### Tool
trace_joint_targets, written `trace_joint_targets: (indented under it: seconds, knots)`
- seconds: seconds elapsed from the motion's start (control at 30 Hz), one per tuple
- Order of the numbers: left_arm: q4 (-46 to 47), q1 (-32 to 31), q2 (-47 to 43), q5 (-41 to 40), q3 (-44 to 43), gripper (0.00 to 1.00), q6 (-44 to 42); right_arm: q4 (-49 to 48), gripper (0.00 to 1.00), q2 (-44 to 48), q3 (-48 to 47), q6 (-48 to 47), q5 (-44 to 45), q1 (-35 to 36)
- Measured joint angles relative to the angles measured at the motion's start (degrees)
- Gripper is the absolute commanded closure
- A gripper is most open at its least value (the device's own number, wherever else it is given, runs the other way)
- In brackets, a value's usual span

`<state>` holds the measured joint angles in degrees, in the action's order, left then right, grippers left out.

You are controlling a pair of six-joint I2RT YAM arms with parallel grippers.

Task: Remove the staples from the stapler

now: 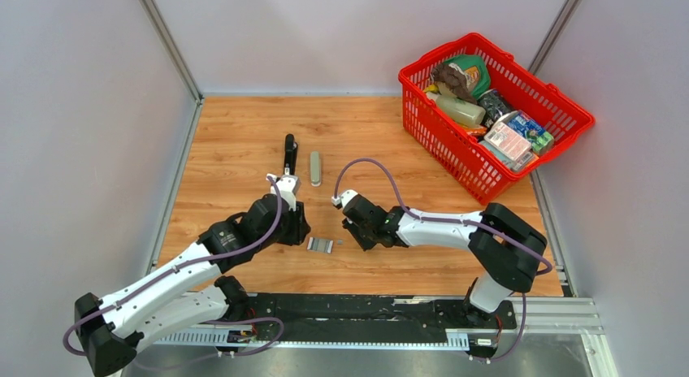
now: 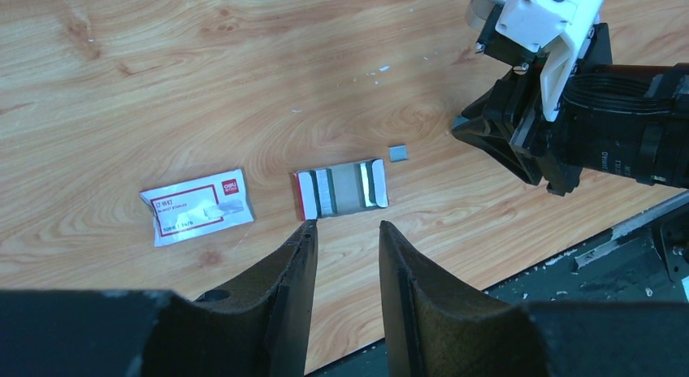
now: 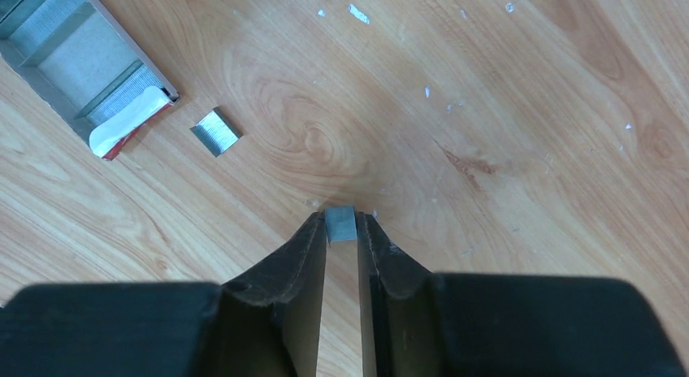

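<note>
Between the right jaws, staples (image 3: 340, 224) clamped, lower part hidden, left jaws apart near open box (image 2: 341, 190)

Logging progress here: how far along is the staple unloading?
Done: one staple strip lies loose by the tray. In hand: the right claw pinches a second strip; the left claw hangs open, empty. Left: the stapler sits farther back; whether it's emptied can't be seen.

Likely a lab: grey panel walls (image 1: 81, 109), aluminium frame (image 1: 169, 44).
</note>
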<state>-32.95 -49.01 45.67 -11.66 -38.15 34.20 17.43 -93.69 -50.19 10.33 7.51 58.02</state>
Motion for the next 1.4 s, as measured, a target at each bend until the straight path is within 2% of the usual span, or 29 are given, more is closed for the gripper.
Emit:
trace_joint_targets:
  seconds: [0.43,0.87,1.4]
  knots:
    - [-2.6,0.0,-3.2,-1.8,0.0,0.59,0.2,4.3,0.81,0.0,-1.9,7.1,-0.3,2.3]
    - [-6.6,0.0,-8.0,-4.0,0.8,0.58,0.7,3.0,0.8,0.0,-9.9,17.2,-0.4,7.2]
    - [-11.2,0.0,-14.7,-5.4,0.9,0.57,1.6,-1.8,0.79,-9.6,-15.5,27.8,3.6,9.4]
